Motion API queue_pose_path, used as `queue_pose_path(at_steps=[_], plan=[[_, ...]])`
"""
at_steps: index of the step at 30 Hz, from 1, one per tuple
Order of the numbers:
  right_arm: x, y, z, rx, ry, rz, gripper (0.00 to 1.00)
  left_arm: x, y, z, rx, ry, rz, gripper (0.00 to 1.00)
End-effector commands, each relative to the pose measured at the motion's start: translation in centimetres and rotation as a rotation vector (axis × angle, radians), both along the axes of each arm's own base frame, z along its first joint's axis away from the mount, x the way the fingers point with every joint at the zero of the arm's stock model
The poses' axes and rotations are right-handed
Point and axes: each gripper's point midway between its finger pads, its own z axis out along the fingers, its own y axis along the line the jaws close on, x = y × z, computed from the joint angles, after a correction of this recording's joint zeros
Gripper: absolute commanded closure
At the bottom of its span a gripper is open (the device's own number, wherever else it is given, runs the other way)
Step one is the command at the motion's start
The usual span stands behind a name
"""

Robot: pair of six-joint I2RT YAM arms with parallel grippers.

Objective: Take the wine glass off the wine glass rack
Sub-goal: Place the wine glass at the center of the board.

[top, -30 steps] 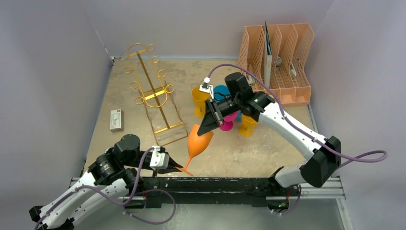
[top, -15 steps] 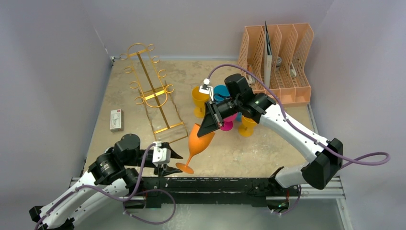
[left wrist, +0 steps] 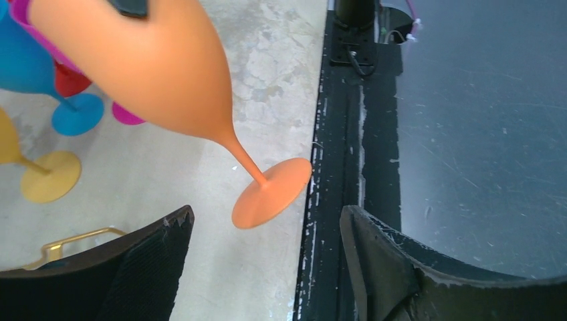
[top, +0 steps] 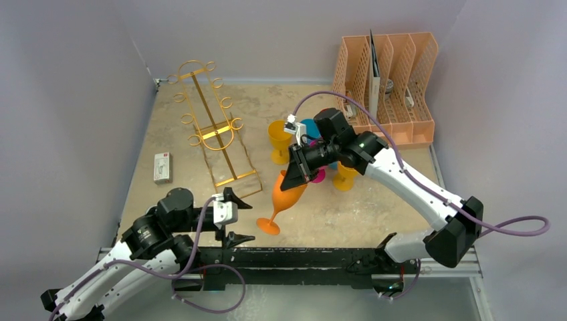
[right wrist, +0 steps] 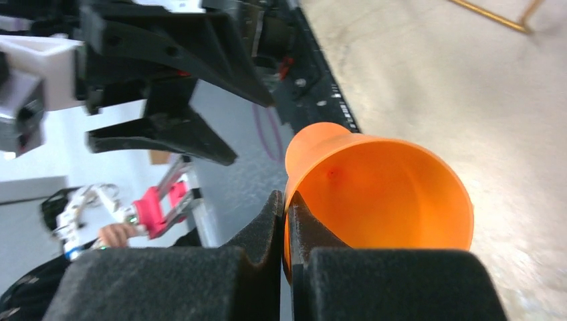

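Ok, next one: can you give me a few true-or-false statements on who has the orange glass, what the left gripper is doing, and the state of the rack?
1. The right gripper is shut on the rim of the orange wine glass. True.
2. The left gripper is clamped on the glass's foot. False: its jaws stand open and the foot is apart from both fingers.
3. The gold wine glass rack carries no glass. True.
4. The orange wine glass stands upright. False: it is tilted, bowl up in the right gripper and foot towards the near edge.
5. The peach file organiser is at the far left. False: it is at the far right.
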Motion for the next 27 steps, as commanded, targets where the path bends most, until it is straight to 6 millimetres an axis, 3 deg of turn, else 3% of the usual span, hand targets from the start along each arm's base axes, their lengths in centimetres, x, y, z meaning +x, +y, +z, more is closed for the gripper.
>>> queue_pose_path(at_steps=[1, 15, 27], plan=[[1.8, -1.5, -0.1, -0.092, -0.214, -0.1, 1.0, 1.5, 0.8, 2.3, -0.047, -0.053, 0.112, 0.2], [7.7, -3.3, -2.7, -0.309, -0.733, -0.277, 1.0, 2.4, 1.8, 3.0, -0.074, -0.073, 0.201, 0.12], [9.5, -0.4, -4.9, -0.314, -0.876, -0.178, 1.0, 2.5, 1.8, 2.9, -0.071, -0.073, 0.203, 0.1]])
